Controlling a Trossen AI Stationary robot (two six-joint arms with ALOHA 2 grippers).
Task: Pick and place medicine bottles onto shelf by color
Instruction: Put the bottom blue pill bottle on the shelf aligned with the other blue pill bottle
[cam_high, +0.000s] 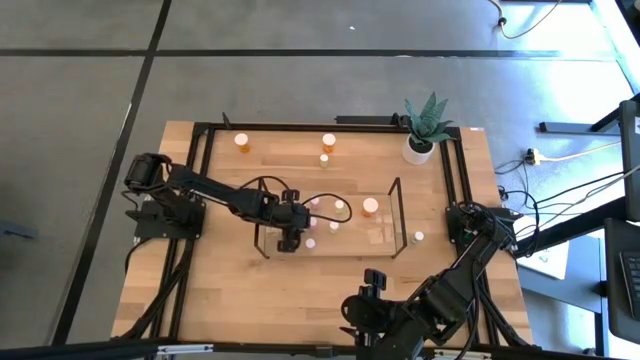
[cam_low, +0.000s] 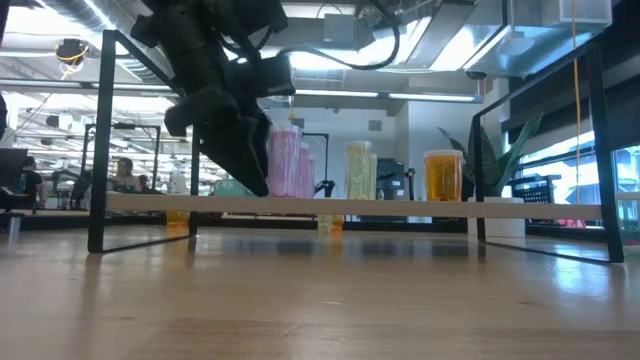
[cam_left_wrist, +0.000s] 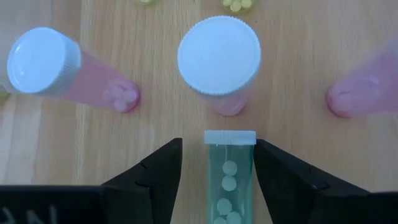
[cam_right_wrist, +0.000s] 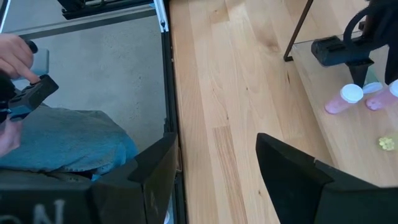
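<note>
Greenish bottle lies on its side between the left pincer's parted fingers beside pink bottles on the shelf; lift straight up.

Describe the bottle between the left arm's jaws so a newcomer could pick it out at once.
Start at the clear shelf in the middle of the table and go to its left end, where the left gripper hangs with open jaws. Between them lies the green bottle with pale tablets inside; the neighbours just beyond it are pink bottles.
</note>
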